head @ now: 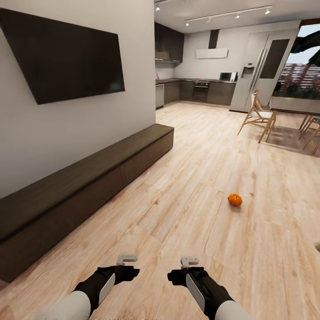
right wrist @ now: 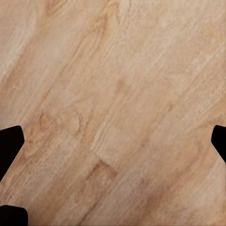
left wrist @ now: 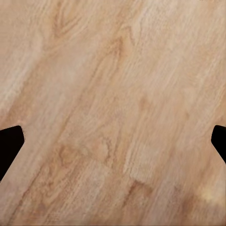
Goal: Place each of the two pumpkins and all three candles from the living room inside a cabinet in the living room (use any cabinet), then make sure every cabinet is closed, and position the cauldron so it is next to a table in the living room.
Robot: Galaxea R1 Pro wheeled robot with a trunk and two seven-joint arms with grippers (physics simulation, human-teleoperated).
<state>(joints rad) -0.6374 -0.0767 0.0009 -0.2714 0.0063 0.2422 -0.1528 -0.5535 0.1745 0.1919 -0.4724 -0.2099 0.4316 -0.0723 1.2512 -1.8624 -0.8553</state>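
Observation:
One small orange pumpkin (head: 234, 199) lies on the wooden floor, ahead of me and to the right. The long, low dark-brown cabinet (head: 89, 182) runs along the left wall under a wall TV, and its flat fronts look shut. My left gripper (head: 126, 258) and right gripper (head: 190, 261) hang low in front of me, well short of the pumpkin. The left wrist view shows the left gripper (left wrist: 113, 146) open over bare floor. In the right wrist view the right gripper (right wrist: 113, 146) is open over floor too. The candles and the cauldron are out of view.
A wall-mounted TV (head: 66, 58) hangs above the cabinet. Wooden chairs (head: 260, 116) stand at the far right near a window. The kitchen with dark grey cupboards (head: 195, 91) and a fridge (head: 258, 66) lies beyond. A pale object (head: 318, 246) is cut off at the right edge.

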